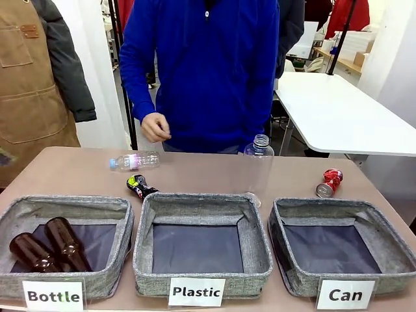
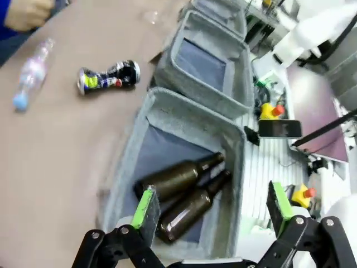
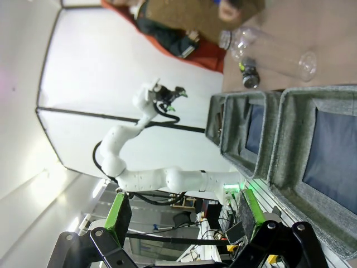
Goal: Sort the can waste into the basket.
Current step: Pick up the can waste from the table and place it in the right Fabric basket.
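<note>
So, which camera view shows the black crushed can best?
The left wrist view: the black can lies large and whole, coloured print showing. The front view shows it small, beyond the Plastic basket; the right wrist view catches it far off, mostly end-on.

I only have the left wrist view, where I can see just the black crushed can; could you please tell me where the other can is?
Observer: The red can lies on the table just behind the far rim of the Can basket, on the robot's right side.
Operator: Thank you. Is anything inside that basket?
Observer: No, the front view shows nothing on its dark lining; the black can lies outside too, behind the Plastic basket's left corner.
Operator: And is the right gripper ready?
Observer: The right gripper is open, with nothing between its fingers.
</note>
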Action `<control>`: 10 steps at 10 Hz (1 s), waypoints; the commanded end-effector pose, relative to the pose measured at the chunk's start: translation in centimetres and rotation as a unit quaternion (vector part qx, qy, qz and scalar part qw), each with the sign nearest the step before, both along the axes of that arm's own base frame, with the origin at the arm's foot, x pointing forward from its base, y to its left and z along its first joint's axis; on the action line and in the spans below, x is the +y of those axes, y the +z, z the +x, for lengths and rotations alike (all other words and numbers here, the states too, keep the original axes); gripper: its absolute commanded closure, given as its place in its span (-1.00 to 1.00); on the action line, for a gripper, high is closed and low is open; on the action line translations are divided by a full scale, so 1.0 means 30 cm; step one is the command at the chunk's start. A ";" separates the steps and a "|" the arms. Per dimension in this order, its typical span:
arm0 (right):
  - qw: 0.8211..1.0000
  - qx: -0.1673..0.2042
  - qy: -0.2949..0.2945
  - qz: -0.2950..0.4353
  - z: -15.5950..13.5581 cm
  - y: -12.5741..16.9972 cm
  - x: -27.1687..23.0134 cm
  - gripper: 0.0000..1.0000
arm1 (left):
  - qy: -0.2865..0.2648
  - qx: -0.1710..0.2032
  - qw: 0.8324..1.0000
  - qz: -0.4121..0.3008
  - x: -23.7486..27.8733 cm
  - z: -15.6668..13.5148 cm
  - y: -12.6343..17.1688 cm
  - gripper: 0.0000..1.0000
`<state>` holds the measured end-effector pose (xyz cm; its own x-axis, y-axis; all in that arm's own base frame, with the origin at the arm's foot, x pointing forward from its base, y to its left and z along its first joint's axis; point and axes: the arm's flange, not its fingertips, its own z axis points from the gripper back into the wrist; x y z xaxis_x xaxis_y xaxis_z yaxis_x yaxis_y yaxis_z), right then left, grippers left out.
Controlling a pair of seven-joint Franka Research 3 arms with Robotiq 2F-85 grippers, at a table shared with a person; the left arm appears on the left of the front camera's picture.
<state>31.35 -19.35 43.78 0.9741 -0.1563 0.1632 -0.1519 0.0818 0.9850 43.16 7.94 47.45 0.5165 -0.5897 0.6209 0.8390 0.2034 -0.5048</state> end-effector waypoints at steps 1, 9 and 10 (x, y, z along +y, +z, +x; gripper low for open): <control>1.000 -0.011 0.007 -0.003 -0.008 0.002 -0.005 -1.00 | -0.047 -0.005 0.994 0.095 -0.244 0.178 0.033 -1.00; 1.000 -0.011 0.007 -0.003 -0.008 0.002 -0.005 -1.00 | -0.195 -0.200 0.909 0.310 -0.921 0.506 -0.120 -1.00; 1.000 -0.011 0.007 -0.003 -0.008 0.002 -0.005 -1.00 | -0.220 -0.225 0.899 0.304 -0.926 0.503 -0.139 -1.00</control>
<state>31.34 -19.35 43.78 0.9742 -0.1563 0.1631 -0.1518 0.0821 0.9850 59.00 -20.17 44.04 -0.0081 -0.9791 0.2034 0.9985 -0.0189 -0.0515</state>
